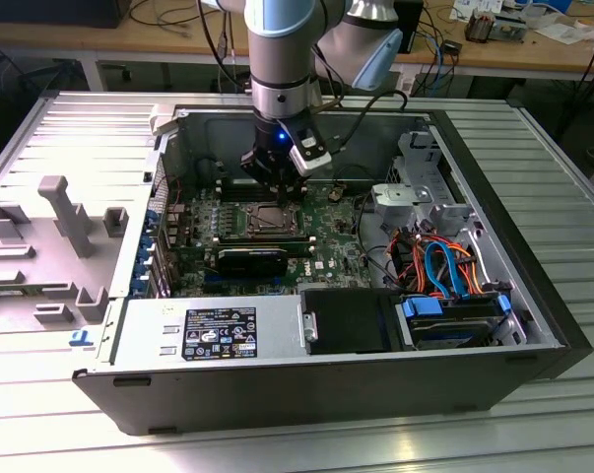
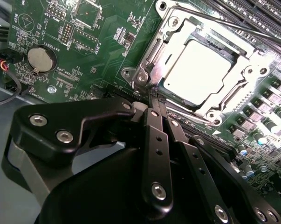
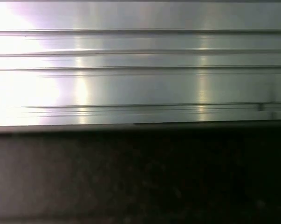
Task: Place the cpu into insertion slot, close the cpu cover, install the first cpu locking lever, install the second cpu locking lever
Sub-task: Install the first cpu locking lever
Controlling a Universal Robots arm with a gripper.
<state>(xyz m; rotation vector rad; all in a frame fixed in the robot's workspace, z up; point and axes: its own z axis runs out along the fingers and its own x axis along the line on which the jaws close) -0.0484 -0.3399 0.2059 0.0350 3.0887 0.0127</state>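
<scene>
The cpu [image 2: 202,70] is a flat, shiny grey square, and it lies in its socket on the green board [image 2: 103,42], just past the tips of the claw [image 2: 155,97]. The cpu cover [image 2: 177,35] is a thin silver frame with an open middle; it lies flat around the chip, and the chip shows through the hole. A thin metal lever [image 2: 224,22] runs along the far edge of the frame. The claw is black, and its two fingers [image 2: 154,140] are pressed close together with nothing between them. Their tips sit right at the near corner of the socket frame. A round silver coin battery [image 2: 40,58] sits on the board well off to one side of the claw. In the exterior view, the claw [image 1: 274,180] hangs down inside an open computer case [image 1: 277,394] on the metal desk [image 1: 562,177], right above the socket [image 1: 273,218]. A black and white sticker [image 1: 221,333] is on the grey box near the front of the case, but its words are too small to read.
</scene>
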